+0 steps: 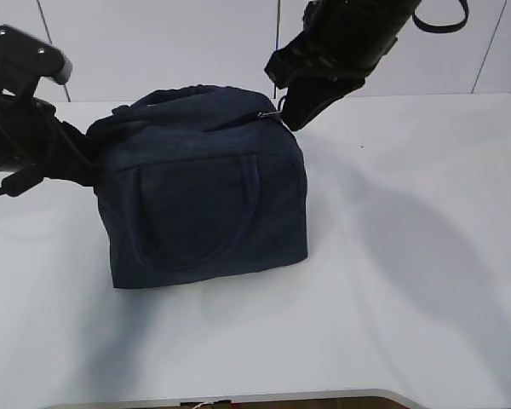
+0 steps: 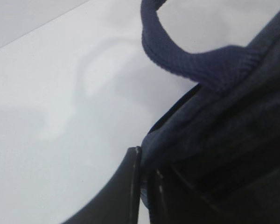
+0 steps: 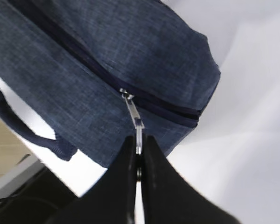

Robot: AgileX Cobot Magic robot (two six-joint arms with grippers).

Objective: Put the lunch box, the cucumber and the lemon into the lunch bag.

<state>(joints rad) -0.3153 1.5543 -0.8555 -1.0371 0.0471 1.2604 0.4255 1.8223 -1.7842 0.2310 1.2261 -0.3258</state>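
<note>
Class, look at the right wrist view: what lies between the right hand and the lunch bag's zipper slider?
The metal zipper pull. It runs from the slider on the lunch bag down into the right hand, which is shut on its lower end. The right wrist view shows this best.

Boxy dark navy fabric lunch bag [image 2: 233, 121] filling the right side, its ribbed strap handle [image 2: 177, 51] arching over the white table [image 2: 51, 107], left gripper [image 2: 144, 186] pinched closed on the bag's fabric edge (dark fingers, bottom centre)
</note>
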